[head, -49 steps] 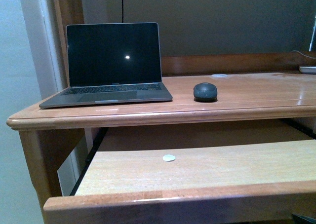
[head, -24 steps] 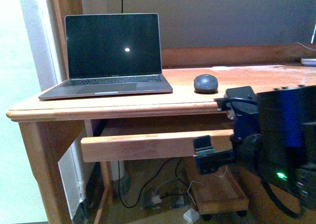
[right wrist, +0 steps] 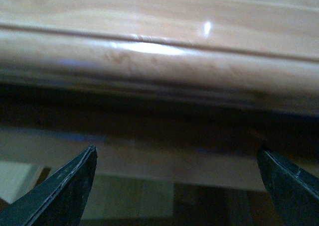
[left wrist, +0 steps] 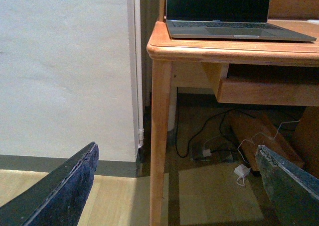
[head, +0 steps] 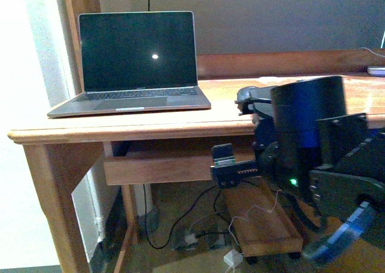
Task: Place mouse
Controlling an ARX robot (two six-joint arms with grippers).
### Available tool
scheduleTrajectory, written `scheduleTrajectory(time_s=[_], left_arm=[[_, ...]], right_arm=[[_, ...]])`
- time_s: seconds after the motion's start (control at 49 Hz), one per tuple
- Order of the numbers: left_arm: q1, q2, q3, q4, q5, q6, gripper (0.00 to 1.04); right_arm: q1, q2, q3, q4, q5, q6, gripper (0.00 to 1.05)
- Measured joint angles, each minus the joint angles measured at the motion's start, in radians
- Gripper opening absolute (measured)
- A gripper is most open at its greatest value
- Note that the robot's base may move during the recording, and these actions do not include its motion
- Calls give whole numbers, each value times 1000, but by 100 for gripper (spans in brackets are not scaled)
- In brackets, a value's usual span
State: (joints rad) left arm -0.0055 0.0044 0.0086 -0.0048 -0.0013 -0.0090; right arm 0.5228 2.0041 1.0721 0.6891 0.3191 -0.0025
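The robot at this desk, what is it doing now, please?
The right arm is raised in front of the wooden desk, its open gripper facing the desk's front edge and holding nothing. The mouse lies on the desk, right of the open laptop, mostly hidden behind that arm. The left gripper is open too, low beside the desk's leg.

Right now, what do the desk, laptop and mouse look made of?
Desk: wood, glossy varnish; grain and glare streaks show on the top.
Laptop: likely metal, matte grey; even dull sheen on the deck, glassy black screen.
Mouse: mostly hidden behind the right arm; dark, probably matte plastic, hard to confirm.
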Motion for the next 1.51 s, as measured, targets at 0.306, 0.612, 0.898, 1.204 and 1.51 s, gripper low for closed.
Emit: scheduleTrajectory(time_s=[0.306, 0.612, 0.898, 1.204, 1.51], left_arm=[[0, 0, 0, 0, 0, 0, 97], [0, 0, 0, 0, 0, 0, 97], [0, 0, 0, 0, 1, 0, 97], [0, 0, 0, 0, 1, 0, 97], [0, 0, 0, 0, 1, 0, 97]], right_arm=[[-92, -484, -504, 63, -233, 154, 97], [-230, -1239, -928, -201, -364, 365, 97], [-359, -1925, -1033, -653, -492, 400, 97], [-516, -1997, -1057, -689, -317, 82, 64], [-519, -1998, -1057, -689, -319, 16, 13]])
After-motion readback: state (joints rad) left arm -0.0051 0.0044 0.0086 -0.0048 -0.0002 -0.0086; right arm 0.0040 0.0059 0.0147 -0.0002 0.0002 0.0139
